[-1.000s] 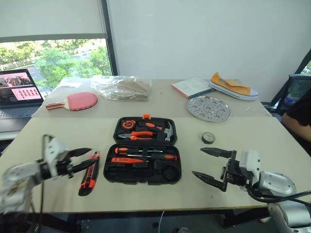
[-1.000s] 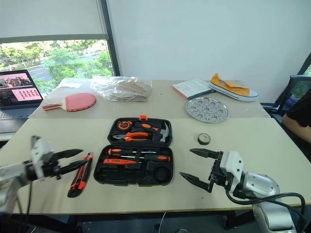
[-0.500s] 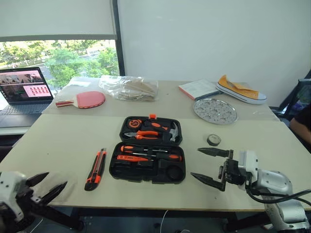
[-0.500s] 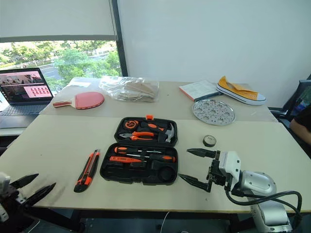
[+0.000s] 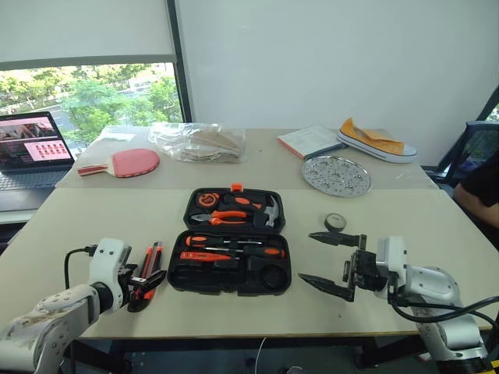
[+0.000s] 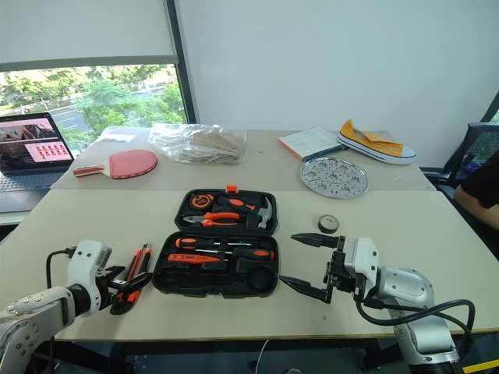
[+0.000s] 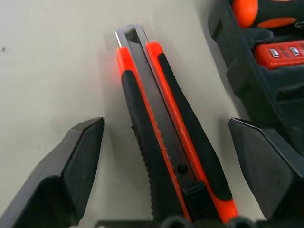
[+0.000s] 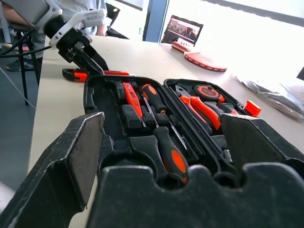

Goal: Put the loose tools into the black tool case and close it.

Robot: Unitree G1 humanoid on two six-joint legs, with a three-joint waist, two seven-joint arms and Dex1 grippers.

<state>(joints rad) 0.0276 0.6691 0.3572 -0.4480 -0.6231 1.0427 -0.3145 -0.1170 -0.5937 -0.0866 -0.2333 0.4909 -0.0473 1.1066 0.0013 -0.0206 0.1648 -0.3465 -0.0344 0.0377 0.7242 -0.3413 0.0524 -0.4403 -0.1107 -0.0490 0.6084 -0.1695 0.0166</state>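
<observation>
The black tool case (image 5: 179, 274) lies open in the middle of the near table, with screwdrivers (image 5: 234, 243) resting in its lower half. Just left of it on the table is the orange-black utility knife (image 5: 150, 263). My left gripper (image 5: 150, 280) is at the knife's near end, and the left wrist view shows its open fingers (image 7: 76, 161) either side of the knife (image 7: 166, 142), not touching it. A small round black roll of tape sits right of the case. Below it my right gripper (image 5: 331, 261) hovers open and empty, pointing at the case (image 8: 95, 90).
Pliers and a hammer (image 5: 269, 210) sit in the case's lid half. Left of the far table is a laptop; on the far table are a red paddle (image 5: 125, 162), a plastic bag (image 5: 195, 140), a book (image 5: 310, 140), a perforated metal disc (image 5: 336, 174) and a shoe (image 5: 376, 140). A person (image 5: 483, 187) sits at the right edge.
My left gripper drew back off the table's front edge, then came right again to straddle the knife's near end. The right gripper has barely moved. The camera view shifted.
</observation>
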